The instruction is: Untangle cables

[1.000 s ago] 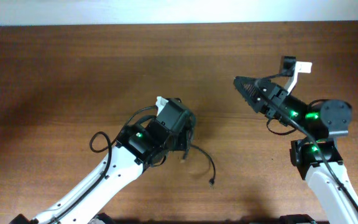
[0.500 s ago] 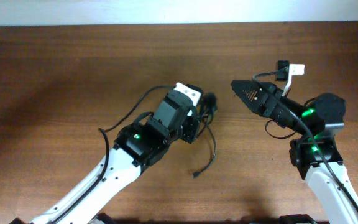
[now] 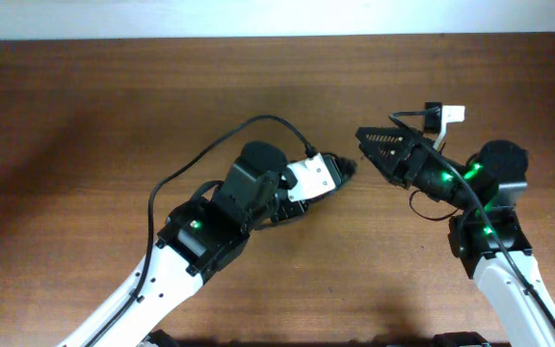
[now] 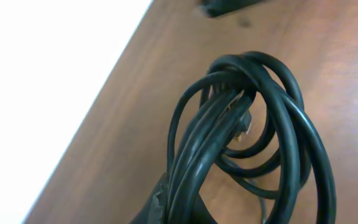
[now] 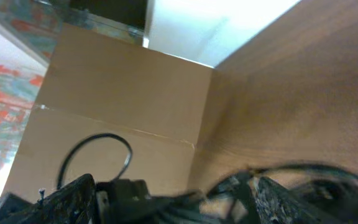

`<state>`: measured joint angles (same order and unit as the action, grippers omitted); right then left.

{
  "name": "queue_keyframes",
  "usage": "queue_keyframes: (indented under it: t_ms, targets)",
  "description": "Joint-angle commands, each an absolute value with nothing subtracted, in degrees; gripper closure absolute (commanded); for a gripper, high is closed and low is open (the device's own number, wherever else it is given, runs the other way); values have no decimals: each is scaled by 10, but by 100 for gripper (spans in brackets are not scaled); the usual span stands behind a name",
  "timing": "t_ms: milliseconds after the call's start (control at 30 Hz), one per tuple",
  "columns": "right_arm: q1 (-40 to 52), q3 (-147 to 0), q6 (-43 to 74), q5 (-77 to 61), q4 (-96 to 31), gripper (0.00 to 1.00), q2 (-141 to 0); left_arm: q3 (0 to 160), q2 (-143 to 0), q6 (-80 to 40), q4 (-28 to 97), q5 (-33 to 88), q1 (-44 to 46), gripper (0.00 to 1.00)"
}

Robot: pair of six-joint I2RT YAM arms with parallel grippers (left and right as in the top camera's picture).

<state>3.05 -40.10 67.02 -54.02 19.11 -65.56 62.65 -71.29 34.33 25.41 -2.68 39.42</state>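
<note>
Overhead: left gripper (image 3: 343, 170) and right gripper (image 3: 366, 142) nearly tip to tip over the table (image 3: 114, 96), with the cables (image 3: 351, 165) a dark clump at the left tip. Left wrist: cables (image 4: 247, 130) coiled in loops, lower end clamped in closed jaws. Right wrist: right gripper (image 5: 174, 182) spread wide, holding nothing, blurred cables just ahead.

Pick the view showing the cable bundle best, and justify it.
Left wrist: the cable bundle fills the frame, loops distinct. Overhead shows a dark lump at the left jaws; right wrist, only a dark blur.
</note>
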Motion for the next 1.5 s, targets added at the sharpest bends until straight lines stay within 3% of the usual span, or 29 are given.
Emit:
queue_keyframes:
  t_ms: [0, 233, 333, 433, 567, 833, 1267, 1467]
  targets:
    - [29, -408, 662, -558, 179, 20, -651, 630, -697, 365, 227, -125, 393, 100]
    - [29, -408, 662, -582, 140, 20, -651, 631, -697, 369, 162, -145, 389, 100]
    - [29, -408, 662, -578, 118, 34, -652, 631, -697, 370, 150, -117, 389, 100]
    - [29, -408, 662, -578, 119, 38, -654, 631, -697, 393, 150, -39, 389, 100]
    - [29, -408, 662, -578, 119, 38, -654, 631, -697, 439, 151, 34, 389, 100]
    - [29, -408, 662, -573, 117, 38, -654, 631, -697, 463, 154, 39, 389, 100]
    - [29, -408, 662, -572, 117, 38, -654, 630, -697, 272, 145, -56, 389, 100]
    - [29, -408, 662, -572, 117, 38, -654, 630, -697, 287, 137, -37, 389, 100]
